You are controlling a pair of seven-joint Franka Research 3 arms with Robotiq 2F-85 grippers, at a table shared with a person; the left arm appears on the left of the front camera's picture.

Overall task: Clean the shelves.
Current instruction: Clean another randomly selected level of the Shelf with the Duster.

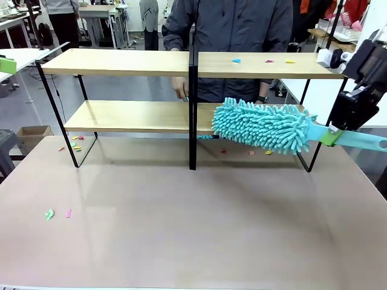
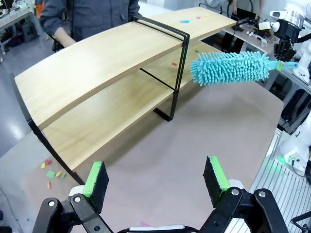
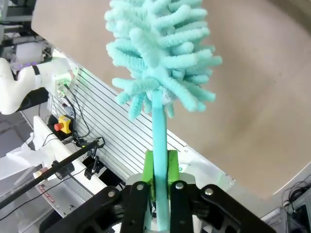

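The left gripper (image 2: 155, 177) hangs low at the bottom edge of the left wrist view, above the table and in front of the rack. Its green-padded fingers (image 2: 95, 179) are spread wide with nothing between them. At the right edge of the front view, the right gripper (image 1: 331, 138) reaches in at mid-height. Its pads are pressed together on the flat handle of a turquoise microfibre duster (image 1: 263, 125). The right wrist view shows that handle running up between the two green pads (image 3: 150, 167). The duster lies roughly level, with its fluffy head pointing towards picture left.

The two-tier shelves of long light-wood boards in a thin black metal frame (image 1: 121, 62) span the upper half of the front view, standing on the large beige tabletop (image 1: 193, 241). A black divider splits them at the centre. The left halves of both boards look bare. The upper right board carries small coloured paper scraps (image 1: 236, 60). The duster head hangs at the front edge of the lower right board, covering most of it.

More scraps (image 1: 75, 144) lie on the table by the left leg, and two others (image 1: 49, 214) lie nearer the lower left. A few lie under the duster. The broad tabletop in front is otherwise free. A person in a grey jacket (image 1: 230, 24) stands close behind the divider, with one hand (image 1: 180, 89) between the boards.
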